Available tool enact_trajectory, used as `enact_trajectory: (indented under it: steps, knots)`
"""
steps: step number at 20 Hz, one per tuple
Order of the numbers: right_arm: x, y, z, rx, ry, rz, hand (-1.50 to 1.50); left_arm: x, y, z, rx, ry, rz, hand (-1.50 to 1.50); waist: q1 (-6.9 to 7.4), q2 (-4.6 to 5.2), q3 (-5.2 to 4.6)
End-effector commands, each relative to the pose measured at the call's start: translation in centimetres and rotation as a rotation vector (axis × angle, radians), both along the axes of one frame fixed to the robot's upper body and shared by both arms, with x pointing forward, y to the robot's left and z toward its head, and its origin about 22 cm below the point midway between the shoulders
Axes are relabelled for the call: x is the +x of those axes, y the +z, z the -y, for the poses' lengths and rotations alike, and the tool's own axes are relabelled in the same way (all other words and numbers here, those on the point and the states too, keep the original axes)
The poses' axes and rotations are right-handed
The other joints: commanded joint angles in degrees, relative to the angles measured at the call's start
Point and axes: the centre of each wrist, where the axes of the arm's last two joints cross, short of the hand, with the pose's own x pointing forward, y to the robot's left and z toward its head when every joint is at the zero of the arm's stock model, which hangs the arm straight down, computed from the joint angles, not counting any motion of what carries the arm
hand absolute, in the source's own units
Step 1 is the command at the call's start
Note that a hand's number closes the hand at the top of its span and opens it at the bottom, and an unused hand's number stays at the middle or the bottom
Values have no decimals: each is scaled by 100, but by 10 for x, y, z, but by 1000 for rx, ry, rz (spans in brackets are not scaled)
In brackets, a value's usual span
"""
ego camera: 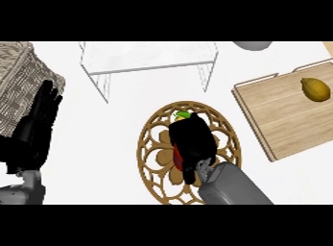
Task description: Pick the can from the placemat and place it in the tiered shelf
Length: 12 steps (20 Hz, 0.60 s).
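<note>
A round brown openwork placemat point(155, 158) lies in the middle of the counter. My right hand point(194, 141) is over it, fingers curled round a can whose red side point(177, 156) and green top point(182, 115) peek out from under the hand. Most of the can is hidden. The white wire tiered shelf point(149, 60) stands at the back, beyond the placemat. At the left edge my left hand point(36, 126) rests open with fingers pointing up.
A woven wicker basket point(13, 77) sits at the far left, partly behind my left hand. At the right lies a wooden tray point(282, 120) with a yellow lemon point(315, 89) on it. A grey round object point(252, 45) shows at the top edge.
</note>
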Motion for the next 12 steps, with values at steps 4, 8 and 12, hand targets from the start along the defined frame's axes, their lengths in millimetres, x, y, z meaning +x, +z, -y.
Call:
enact_trajectory:
  steps: [4,8,12]
  knots:
    - [-22,17,-44,193,-203,-56,150,7,1,16,-2,-42,3,0,173,124,34]
    - [-28,65,-59,413,-269,70,150,10,4,15,8,-45,-17,0,241,98,33]
    - [-32,115,-70,585,-333,204,150,5,-1,14,8,-32,-14,0,174,41,22]
